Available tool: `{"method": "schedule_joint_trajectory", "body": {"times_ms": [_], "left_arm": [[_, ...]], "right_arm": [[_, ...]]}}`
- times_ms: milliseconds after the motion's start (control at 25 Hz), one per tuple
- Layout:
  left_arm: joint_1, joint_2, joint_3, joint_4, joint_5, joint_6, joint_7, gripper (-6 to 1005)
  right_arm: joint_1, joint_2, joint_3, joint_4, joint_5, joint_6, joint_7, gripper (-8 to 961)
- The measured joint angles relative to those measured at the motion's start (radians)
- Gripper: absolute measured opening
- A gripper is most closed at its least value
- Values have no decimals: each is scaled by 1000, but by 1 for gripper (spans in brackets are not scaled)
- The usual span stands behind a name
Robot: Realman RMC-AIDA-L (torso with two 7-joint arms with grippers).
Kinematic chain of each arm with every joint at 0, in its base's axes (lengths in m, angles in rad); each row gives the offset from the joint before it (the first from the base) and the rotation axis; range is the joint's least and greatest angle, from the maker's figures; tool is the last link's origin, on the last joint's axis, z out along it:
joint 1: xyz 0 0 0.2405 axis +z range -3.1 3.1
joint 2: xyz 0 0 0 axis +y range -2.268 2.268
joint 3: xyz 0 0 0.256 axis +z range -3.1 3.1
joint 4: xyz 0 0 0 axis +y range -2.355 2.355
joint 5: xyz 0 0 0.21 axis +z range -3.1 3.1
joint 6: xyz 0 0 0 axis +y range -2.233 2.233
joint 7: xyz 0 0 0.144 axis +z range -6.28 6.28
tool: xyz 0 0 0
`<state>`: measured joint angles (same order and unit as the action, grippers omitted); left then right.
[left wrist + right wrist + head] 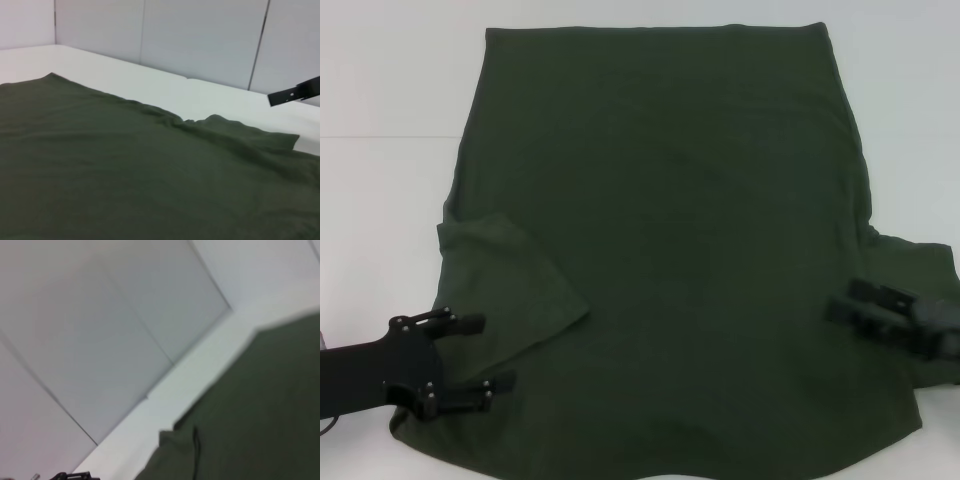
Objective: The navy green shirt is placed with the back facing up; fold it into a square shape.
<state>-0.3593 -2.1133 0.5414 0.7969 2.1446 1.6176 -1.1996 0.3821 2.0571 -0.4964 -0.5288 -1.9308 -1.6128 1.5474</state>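
Soft, limp navy green shirt [670, 250]; left gripper [470, 365] spread apart at folded sleeve, right gripper [865, 305] open.

Light: bright, even, overhead; white table [380, 80] washed out.
Shadows: faint, soft.
Blur: right wrist view smeared; left wrist view soft.

a plain white counter [390, 190] carries everything here. the navy green shirt [670, 260] lies spread flat on it, plain side up, covering most of the middle and reaching the near edge. its left sleeve [505, 290] is folded inward over the body, and its right sleeve [915, 265] lies out on the counter. bare counter shows to the left, right and beyond the shirt, up to a pale panelled wall [200, 40].
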Motion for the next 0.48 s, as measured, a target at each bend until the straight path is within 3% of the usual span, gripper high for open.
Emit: {"method": "schedule_joint_trajectory", "body": {"times_ms": [200, 400, 480], "left_arm": [[-1, 0, -2, 7, -1, 12, 5, 856], [-2, 1, -3, 9, -2, 21, 6, 856], [-4, 1, -2, 10, -2, 22, 6, 857]], "right_arm": [[16, -50, -5, -167, -125, -40, 486, 920], [27, -108, -4, -295, -236, -79, 838, 917], [46, -121, -4, -341, -325, -95, 947, 916]]}}
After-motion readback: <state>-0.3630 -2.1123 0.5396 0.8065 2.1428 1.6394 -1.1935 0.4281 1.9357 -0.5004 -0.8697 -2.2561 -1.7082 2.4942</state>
